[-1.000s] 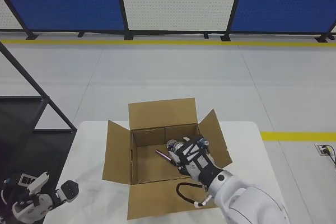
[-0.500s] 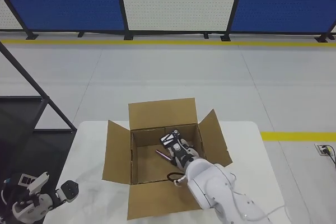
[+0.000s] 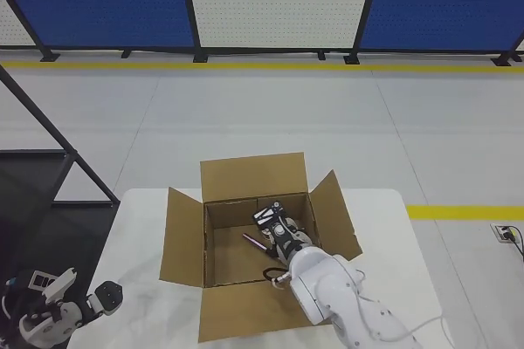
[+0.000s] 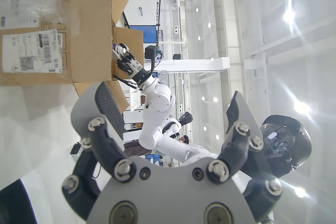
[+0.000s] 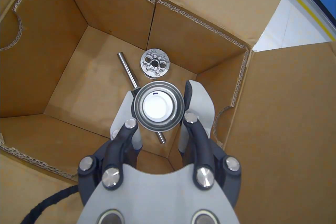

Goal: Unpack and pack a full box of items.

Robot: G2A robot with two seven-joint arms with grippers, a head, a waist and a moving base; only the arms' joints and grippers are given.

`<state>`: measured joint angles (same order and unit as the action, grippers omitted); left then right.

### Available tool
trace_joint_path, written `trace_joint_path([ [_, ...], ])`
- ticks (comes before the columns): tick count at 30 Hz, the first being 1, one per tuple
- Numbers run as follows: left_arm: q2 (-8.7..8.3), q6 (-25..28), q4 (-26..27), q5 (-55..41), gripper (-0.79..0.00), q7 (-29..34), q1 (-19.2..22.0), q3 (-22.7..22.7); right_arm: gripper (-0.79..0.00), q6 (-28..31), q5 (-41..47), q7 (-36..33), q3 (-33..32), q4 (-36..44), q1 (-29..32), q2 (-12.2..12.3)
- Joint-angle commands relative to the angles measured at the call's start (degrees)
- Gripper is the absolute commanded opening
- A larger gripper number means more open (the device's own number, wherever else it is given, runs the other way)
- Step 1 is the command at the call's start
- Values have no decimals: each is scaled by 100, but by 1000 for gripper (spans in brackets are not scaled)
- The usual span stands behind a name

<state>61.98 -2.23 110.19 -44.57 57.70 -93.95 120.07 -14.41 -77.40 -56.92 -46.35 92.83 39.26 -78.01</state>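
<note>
Box [image 3: 183, 237] stood open at the centre of the table [image 3: 138, 257]. Right gripper [image 5: 159, 104], over its 3 o'clock side, clamped a can [image 5: 158, 114]; rod [image 5: 127, 69] and disc [image 5: 155, 64] lay inside. Left gripper [image 4: 170, 96], at 8 o'clock, was spread wide, empty. Task judged unfinished.

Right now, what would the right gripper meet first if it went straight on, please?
Likely the far wall of the box; the right gripper, shut on a round can, slants well off to the side towards it, though depth is unclear.
</note>
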Motion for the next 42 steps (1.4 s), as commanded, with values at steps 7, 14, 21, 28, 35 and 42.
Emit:
trace_joint_path([
  [7, 0, 0, 0, 0, 0, 0, 0, 0, -785, -102, 625, 265, 146, -1174, -457, -275],
  [14, 0, 0, 0, 0, 0, 0, 0, 0, -785, -664, 763, 493, 293, -1965, -750, -527],
  [21, 0, 0, 0, 0, 0, 0, 0, 0, -785, -839, 801, 599, 299, -2407, -874, -681],
  [28, 0, 0, 0, 0, 0, 0, 0, 0, -483, -867, 763, 647, 273, -2635, -912, -788],
  [35, 0, 0, 0, 0, 0, 0, 0, 0, -286, -908, 575, 632, 168, -2497, -801, -824],
  [42, 0, 0, 0, 0, 0, 0, 0, 0, -3, -958, -126, 495, -60, -1460, -286, -714],
])
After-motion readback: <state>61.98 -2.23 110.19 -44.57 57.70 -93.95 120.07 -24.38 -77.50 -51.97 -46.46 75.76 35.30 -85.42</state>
